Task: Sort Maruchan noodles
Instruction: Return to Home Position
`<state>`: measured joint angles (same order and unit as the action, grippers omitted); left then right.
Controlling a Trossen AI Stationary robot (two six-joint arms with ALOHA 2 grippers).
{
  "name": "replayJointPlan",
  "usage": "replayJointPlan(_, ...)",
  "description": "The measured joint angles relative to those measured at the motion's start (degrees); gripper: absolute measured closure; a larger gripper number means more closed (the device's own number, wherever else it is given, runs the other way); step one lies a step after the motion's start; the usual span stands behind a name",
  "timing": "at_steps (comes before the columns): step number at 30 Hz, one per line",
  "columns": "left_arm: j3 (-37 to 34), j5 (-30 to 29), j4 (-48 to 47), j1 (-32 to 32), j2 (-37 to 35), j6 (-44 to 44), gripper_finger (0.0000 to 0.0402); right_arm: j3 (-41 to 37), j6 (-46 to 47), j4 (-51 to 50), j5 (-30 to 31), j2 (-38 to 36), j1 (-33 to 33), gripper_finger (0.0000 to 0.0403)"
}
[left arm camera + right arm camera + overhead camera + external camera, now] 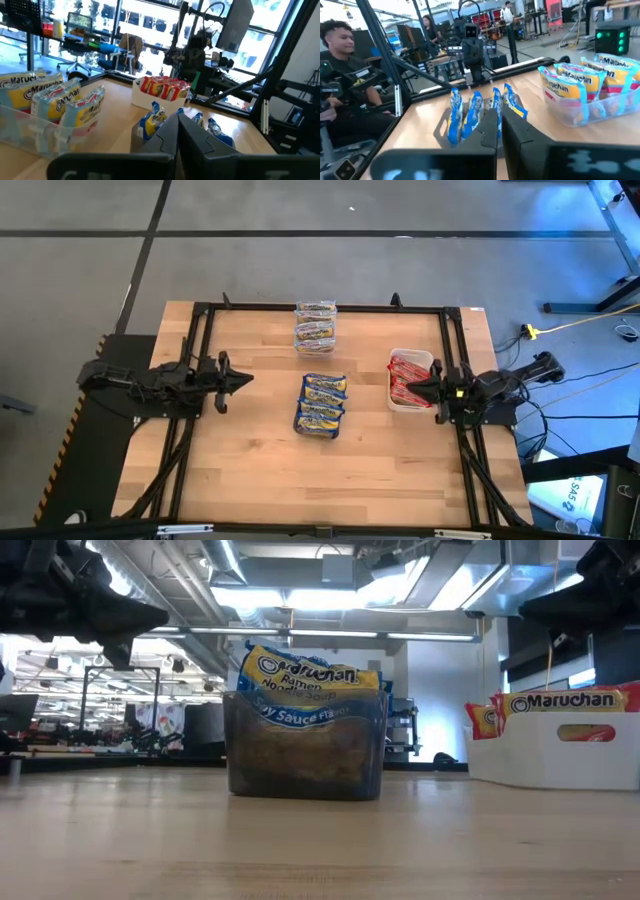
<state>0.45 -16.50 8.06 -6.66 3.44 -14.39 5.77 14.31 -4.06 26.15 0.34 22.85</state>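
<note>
The Maruchan noodles stand sorted in three holders. Yellow-banded packets fill a clear tub at the far middle. Blue-banded packets stand on edge in a dark tray at the table's centre. Red-banded packets sit in a white tray on the right. My left gripper is shut and level, left of the blue packets and apart from them. My right gripper is shut and level, its tip above the white tray's middle. Neither holds anything.
A black frame runs along the table's far edge and both sides. Bare wood covers the near half of the table. In the right wrist view a seated person shows beyond the table's left side.
</note>
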Motion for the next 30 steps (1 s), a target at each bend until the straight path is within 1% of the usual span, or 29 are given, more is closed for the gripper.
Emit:
replayJointPlan(5, 0.0, -0.4, -3.8, 0.0, -3.1, 0.0, 0.0396, -3.9, -1.4, 4.5, 1.4, 0.0, 0.0, 0.0403)
replayJointPlan(8, 0.0, -0.7, -4.9, 0.0, -3.3, 0.0, 0.0396, -5.2, -2.9, 8.4, 0.4, 0.2, 0.0, 0.0403)
replayJointPlan(10, 0.0, -0.8, -4.9, 0.0, -3.3, 0.1, 0.0396, -5.2, -3.9, 8.5, 0.0, 0.3, 0.0, 0.0403)
replayJointPlan(12, 0.0, 0.1, -4.9, 0.0, -3.3, 1.0, 0.0396, -5.2, -4.8, 8.4, -1.6, 0.1, 0.0, 0.0403)
replayJointPlan(14, 0.0, 2.0, -5.2, 0.0, -3.3, 1.6, 0.0396, -5.2, -6.2, 8.1, -4.8, 0.3, 0.0, 0.0403)
replayJointPlan(18, 0.0, 5.5, -5.7, 0.0, -3.3, 2.5, 0.0395, -5.2, -7.9, 7.9, -7.3, 0.2, 0.0, 0.0403)
replayJointPlan(22, 0.0, 8.6, -6.2, 0.0, -3.3, 1.4, 0.0395, -5.2, -9.3, 7.1, -13.2, 0.2, 0.0, 0.0403)
replayJointPlan(24, 0.0, 9.6, -6.4, 0.0, -3.3, 1.1, 0.0395, -5.2, -9.5, 7.1, -13.4, 0.2, 0.0, 0.0403)
replayJointPlan(30, 0.0, 9.2, -6.4, 0.0, -3.3, 1.3, 0.0395, -5.2, -9.5, 7.1, -12.8, 0.3, 0.0, 0.0403)
